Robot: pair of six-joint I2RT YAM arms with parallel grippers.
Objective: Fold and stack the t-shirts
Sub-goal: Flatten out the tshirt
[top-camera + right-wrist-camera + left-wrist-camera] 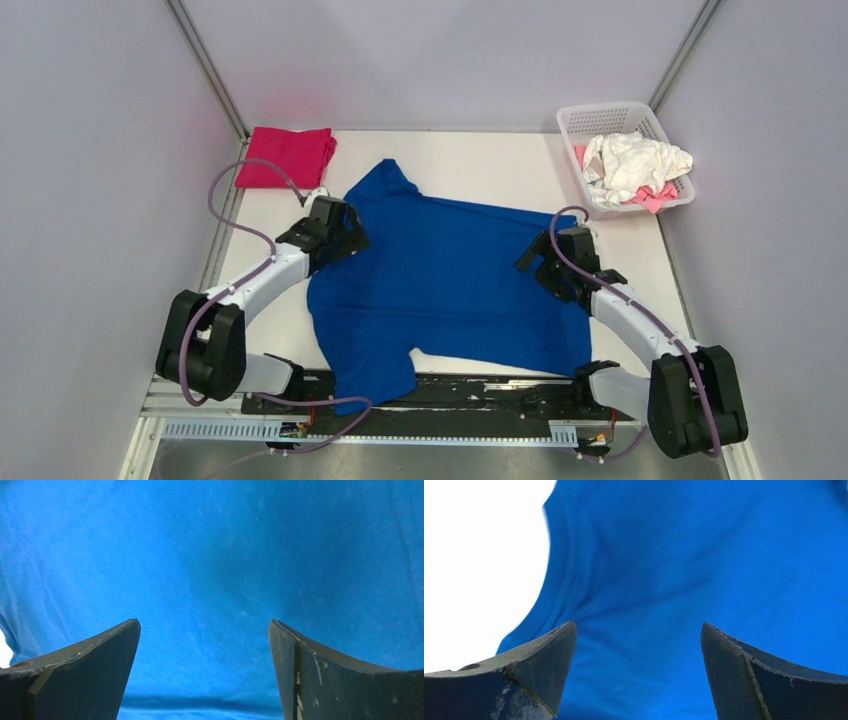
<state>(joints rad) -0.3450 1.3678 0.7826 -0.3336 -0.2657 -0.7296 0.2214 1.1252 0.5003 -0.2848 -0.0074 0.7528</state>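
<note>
Blue t-shirt (450, 285) is lying spread out mid-table (480, 165). Left gripper (638, 630) is hanging over its left edge and right gripper (204, 625) over its right side, both spread wide, pinching nothing. Magenta tee (285, 157) is sitting folded far-left. White and pink tees (635, 165) are lying heaped in the basket (610, 118) far-right.

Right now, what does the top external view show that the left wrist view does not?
Only the top view: the folded magenta t-shirt at far left, the basket holding white and pink cloth, the right pincer above the blue t-shirt. Only the left wrist view: close-up wrinkles near the shirt's edge, seen between open fingers. Both: the blue t-shirt, the left pincer, the white table.
</note>
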